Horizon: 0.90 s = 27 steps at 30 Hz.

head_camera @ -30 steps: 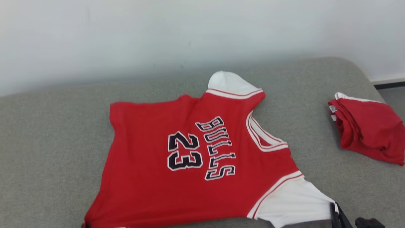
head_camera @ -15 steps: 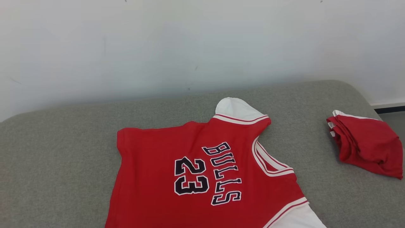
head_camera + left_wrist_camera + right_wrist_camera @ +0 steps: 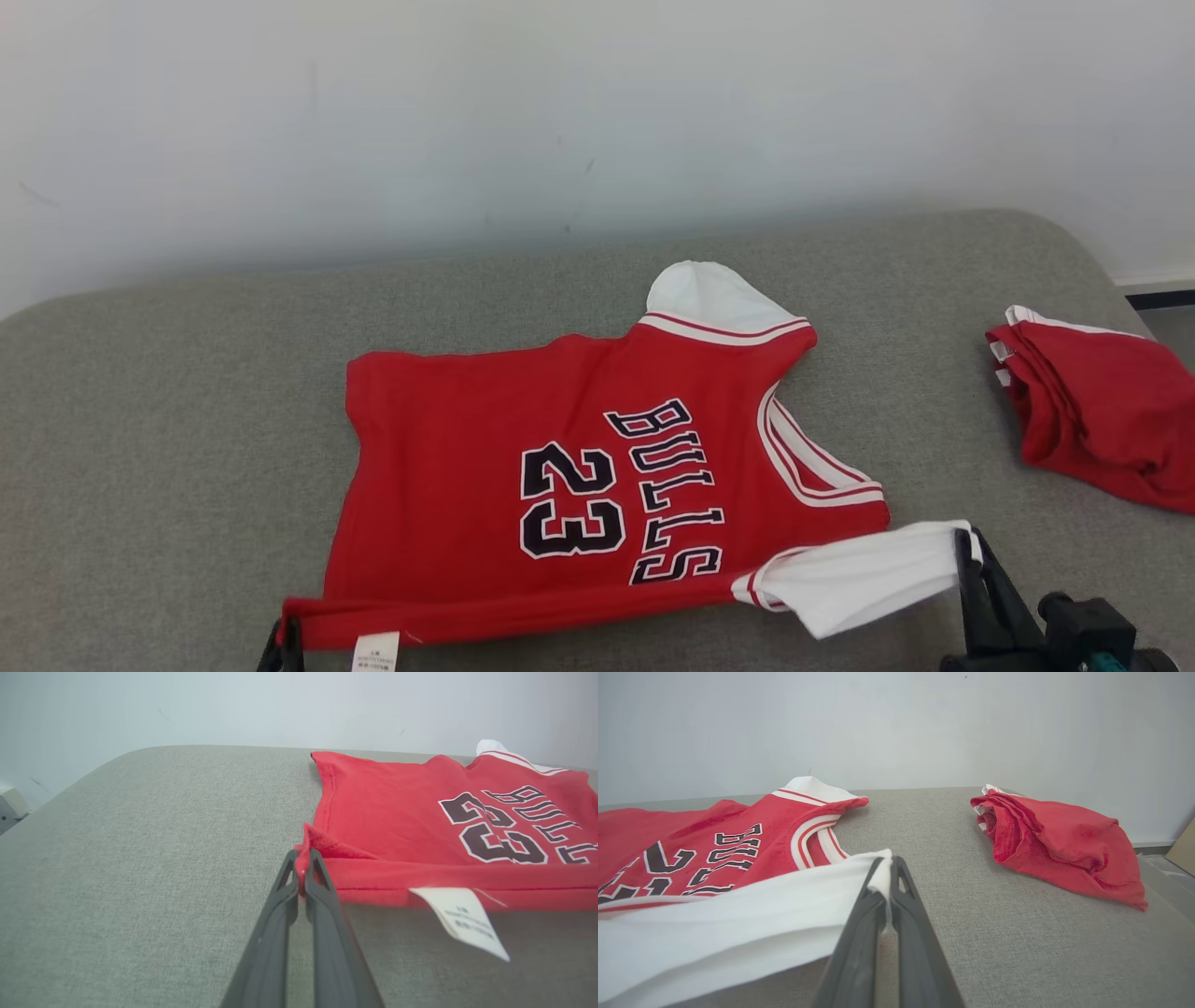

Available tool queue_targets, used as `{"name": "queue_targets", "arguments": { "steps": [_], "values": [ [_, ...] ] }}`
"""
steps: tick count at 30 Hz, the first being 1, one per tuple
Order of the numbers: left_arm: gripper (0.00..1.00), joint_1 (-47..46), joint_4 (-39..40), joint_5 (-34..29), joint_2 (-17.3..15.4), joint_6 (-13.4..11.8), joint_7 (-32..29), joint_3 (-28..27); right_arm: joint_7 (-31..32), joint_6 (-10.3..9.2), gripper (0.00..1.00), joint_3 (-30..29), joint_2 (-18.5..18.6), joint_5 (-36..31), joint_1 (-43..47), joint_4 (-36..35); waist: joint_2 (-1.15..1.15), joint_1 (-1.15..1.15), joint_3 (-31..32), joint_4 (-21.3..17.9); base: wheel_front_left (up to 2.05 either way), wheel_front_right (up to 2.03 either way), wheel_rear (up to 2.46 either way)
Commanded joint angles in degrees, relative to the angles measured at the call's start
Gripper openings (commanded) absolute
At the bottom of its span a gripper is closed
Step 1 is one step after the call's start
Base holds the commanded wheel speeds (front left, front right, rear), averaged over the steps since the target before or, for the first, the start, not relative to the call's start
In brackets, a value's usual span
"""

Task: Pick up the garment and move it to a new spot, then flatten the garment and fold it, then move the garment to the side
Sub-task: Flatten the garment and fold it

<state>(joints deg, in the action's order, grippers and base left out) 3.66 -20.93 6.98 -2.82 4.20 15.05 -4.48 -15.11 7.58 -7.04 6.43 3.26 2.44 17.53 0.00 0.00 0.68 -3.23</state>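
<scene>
The garment point(image 3: 485, 485) is a red jersey with white sleeves and "BULLS 23" in black, lying on a grey cushion point(image 3: 168, 448). Its near edge is lifted and rolled back toward the wall. My left gripper point(image 3: 283, 644) is shut on the red hem corner point(image 3: 306, 851) at the lower left, beside a white care label point(image 3: 460, 919). At the lower right, my right gripper point(image 3: 966, 546) is shut on the white sleeve point(image 3: 738, 924), pinching its tip point(image 3: 882, 877) between both fingers. The far sleeve point(image 3: 709, 294) rests flat.
A second red garment point(image 3: 1092, 411), folded in a pile, lies at the cushion's right end, apart from the jersey point(image 3: 1059, 844). A pale wall point(image 3: 560, 121) rises right behind the cushion. Bare grey cushion stretches to the left of the jersey.
The head camera has shifted. Both grippers have lifted the jersey's near edge and carried it toward the wall, so the hem and the near sleeve now fold over the body.
</scene>
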Motion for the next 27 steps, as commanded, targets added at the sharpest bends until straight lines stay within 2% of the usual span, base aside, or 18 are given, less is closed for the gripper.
{"name": "queue_targets", "arguments": {
  "steps": [1,7,16,27],
  "values": [
    [0.00,-2.04,0.92,-0.72,-0.17,0.48,0.16,-0.32,0.01,-0.20,0.00,0.33,0.04,0.30,-2.59,0.61,0.00,0.00,-1.23,0.37,0.00,0.00,0.00],
    [0.00,-6.41,0.73,-1.70,-0.16,1.15,0.16,-0.52,0.00,-0.19,0.00,1.25,0.49,-1.26,-8.99,4.67,0.00,0.00,-3.53,0.89,0.00,0.00,0.00],
    [0.00,-13.14,-4.23,-3.45,-0.33,1.58,0.16,-0.96,0.00,-0.19,0.00,1.11,1.75,-4.24,-19.13,12.30,0.00,0.00,-7.30,1.61,0.00,0.00,0.00],
    [0.00,-18.97,-8.96,-5.18,-0.78,0.98,0.16,-0.41,0.01,-0.19,0.00,1.34,2.91,-6.44,-25.06,17.37,0.00,0.00,-10.64,2.25,0.00,0.00,0.00]
  ]
}}
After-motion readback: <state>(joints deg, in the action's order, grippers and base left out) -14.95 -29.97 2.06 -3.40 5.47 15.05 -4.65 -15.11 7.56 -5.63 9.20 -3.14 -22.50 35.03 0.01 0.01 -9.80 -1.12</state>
